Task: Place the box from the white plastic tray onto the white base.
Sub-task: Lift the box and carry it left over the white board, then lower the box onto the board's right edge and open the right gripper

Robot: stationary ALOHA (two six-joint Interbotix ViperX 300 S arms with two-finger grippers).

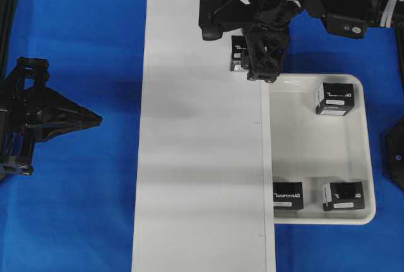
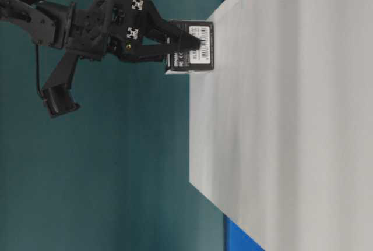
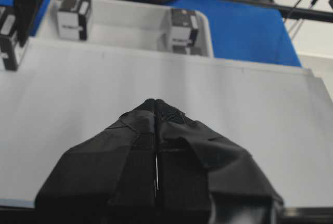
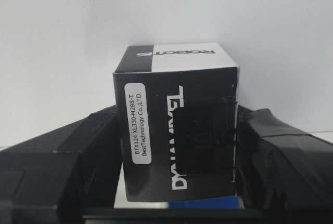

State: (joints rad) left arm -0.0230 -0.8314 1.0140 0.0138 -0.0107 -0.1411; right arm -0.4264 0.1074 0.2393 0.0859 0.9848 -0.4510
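Right gripper [image 1: 262, 64] is clamped on the box [image 1: 238, 53], one finger [image 4: 67, 156] pressed on each side (the wrist view shows both pads flush against the black faces, label strip facing the camera). The box is at the far end of the white base [image 1: 202, 158], near its right edge; the table-level view shows its bottom face right at the board surface, but whether it is actually resting there or just above, I cannot tell. The right arm reaches in from the far right side of the base.

Just right of the base is the white plastic tray [image 1: 369, 146], its left part tucked against or under the base edge. Three more boxes sit in it: one in the far corner [image 1: 334, 98], two along the near rim [image 1: 287, 194] [image 1: 344, 196].

Left gripper [image 1: 95, 120] is off the base's left side over the blue table cover [image 1: 76, 45], fingers pressed together, nothing in them, pointing at the base.
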